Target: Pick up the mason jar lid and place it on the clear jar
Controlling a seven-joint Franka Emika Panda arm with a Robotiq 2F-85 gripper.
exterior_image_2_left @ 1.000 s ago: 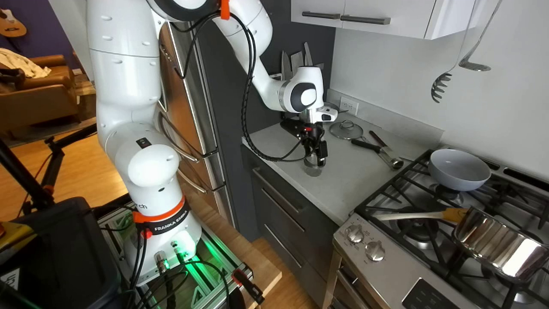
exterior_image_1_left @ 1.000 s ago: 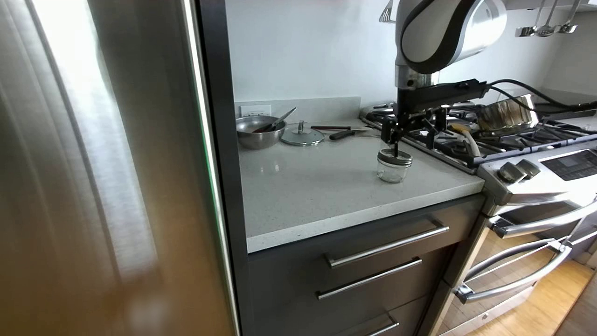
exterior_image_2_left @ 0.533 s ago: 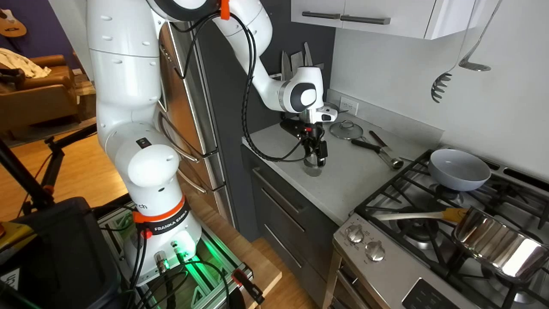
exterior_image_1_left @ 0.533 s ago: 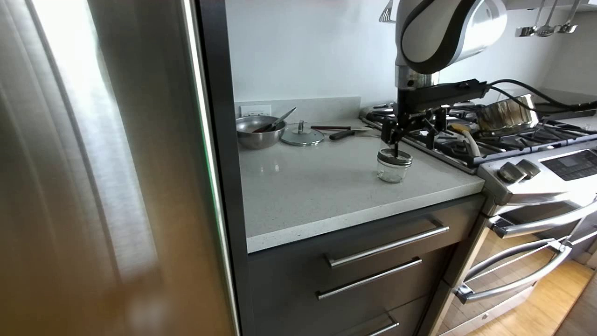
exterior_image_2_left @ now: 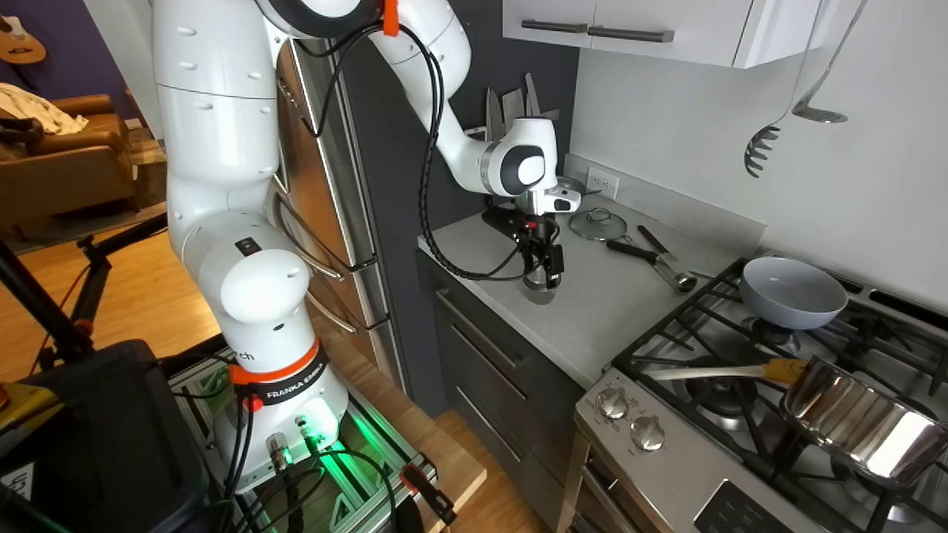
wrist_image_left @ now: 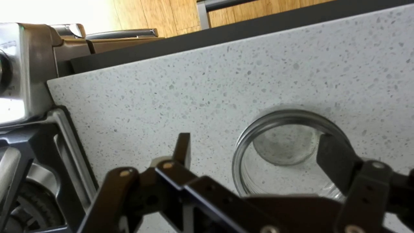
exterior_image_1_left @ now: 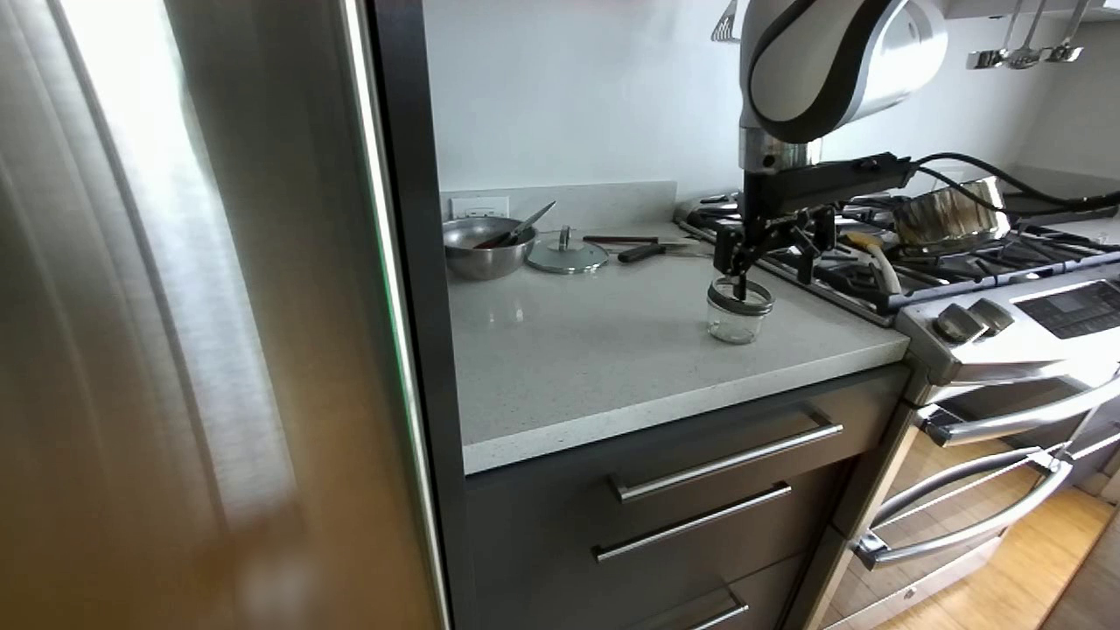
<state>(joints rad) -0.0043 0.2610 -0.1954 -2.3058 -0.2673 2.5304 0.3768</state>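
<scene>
At left in the wrist view, the stove (wrist_image_left: 37,81) limits movement; mid-frame, the counter (wrist_image_left: 155,97) gives room. The gripper (wrist_image_left: 254,142) stands with fingers apart; lower right, the ring-like lid (wrist_image_left: 291,117) sits on the jar (wrist_image_left: 281,149). Probably light, stiff, slick: grip its outer rim, sparing fragile glass.

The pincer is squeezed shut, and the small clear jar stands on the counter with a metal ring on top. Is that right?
Not quite: the pincer is open, not squeezed shut; the wrist view shows its two fingers spread well apart. The small clear jar does stand on the counter with a metal ring on top.
</scene>
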